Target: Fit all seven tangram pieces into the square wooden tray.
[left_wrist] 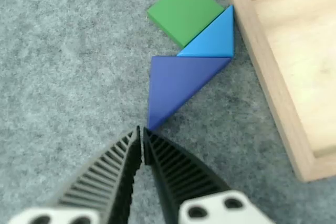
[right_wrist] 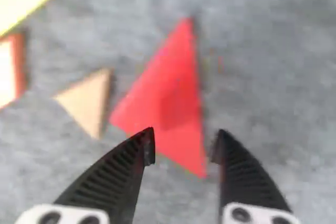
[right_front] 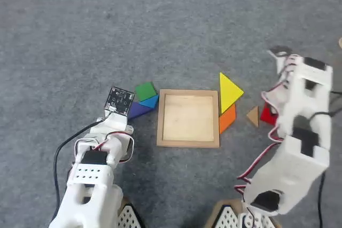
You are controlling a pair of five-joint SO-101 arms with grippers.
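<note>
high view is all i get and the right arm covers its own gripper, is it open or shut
Observer: Open. The right wrist view shows the right gripper with its fingers apart, and the near corner of the red triangle lies between them.
Operator: ok and the left gripper, is it holding anything
Observer: No. In the left wrist view the left gripper is shut on nothing, its tips at the near corner of the dark blue triangle.
</note>
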